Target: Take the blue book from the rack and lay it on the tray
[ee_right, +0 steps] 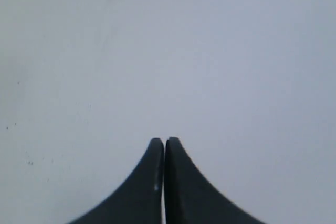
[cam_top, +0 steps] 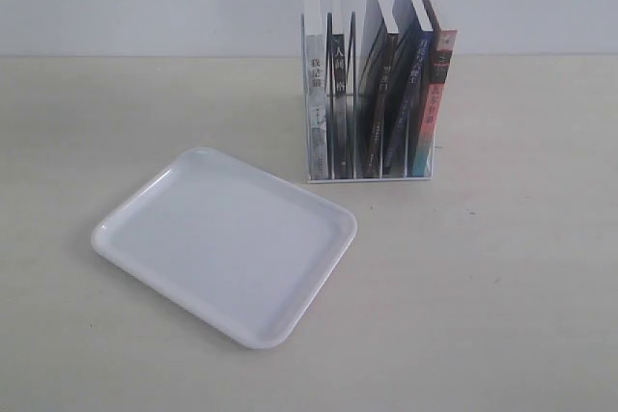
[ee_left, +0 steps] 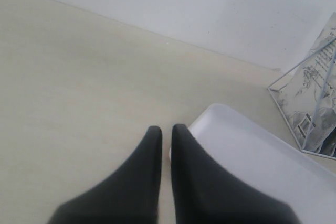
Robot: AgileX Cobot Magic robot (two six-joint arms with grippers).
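Exterior view: the blue book (cam_top: 410, 94) is seen upright in the rack (cam_top: 367, 178), second from the right, near the tray (cam_top: 222, 238). The left gripper (ee_left: 166, 129) and right gripper (ee_right: 165, 141) are clenched on nothing.

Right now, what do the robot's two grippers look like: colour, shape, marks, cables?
Both are matte black. The left gripper has two broad fingers tapering in a curve to rounded tips. The right gripper has the same shape, with a tiny pale speck on one finger. No cables or labels show; the arms are out of view.
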